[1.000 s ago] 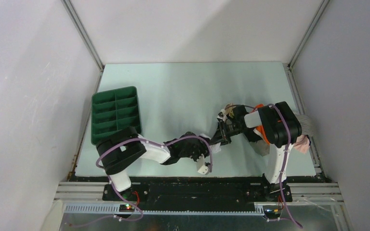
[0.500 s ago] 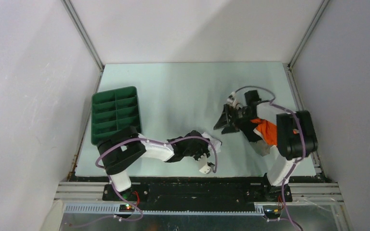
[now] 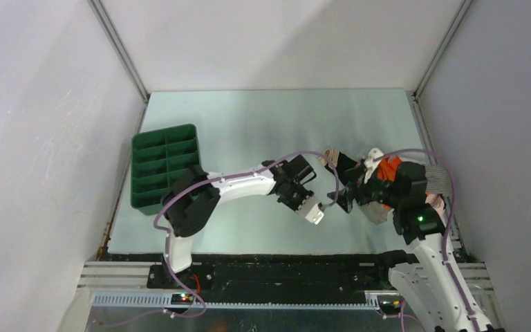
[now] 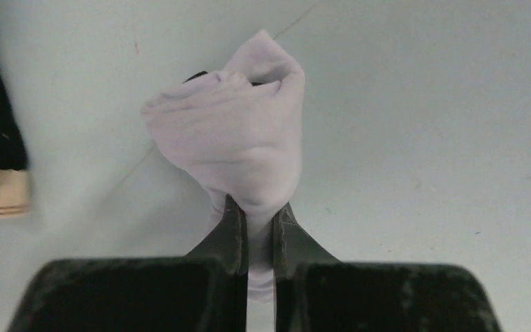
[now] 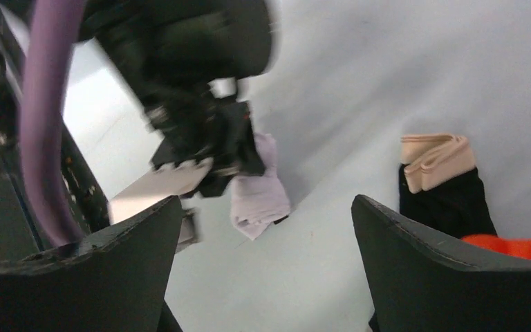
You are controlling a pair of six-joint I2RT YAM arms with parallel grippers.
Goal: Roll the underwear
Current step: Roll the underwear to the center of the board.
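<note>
The underwear [image 4: 235,138] is a pale lilac bundle, loosely rolled, lying on the light table. My left gripper [image 4: 259,216] is shut on its near end, with cloth pinched between both fingers. The right wrist view shows the same bundle [image 5: 259,185] held by the left gripper [image 5: 211,142], just ahead of my right gripper [image 5: 266,207]. The right gripper stands wide open with nothing between its fingers. In the top view the right gripper [image 3: 342,199] faces the left one near the table's middle right.
A pile of other garments lies at the right: a black piece with a beige waistband [image 5: 442,187], an orange one [image 3: 387,183] and a grey striped one [image 3: 441,178]. A green divided tray [image 3: 166,164] sits at the left edge.
The right gripper opened, let go and drew back to the right. The left gripper shut on the underwear and turned, staying almost in place.
</note>
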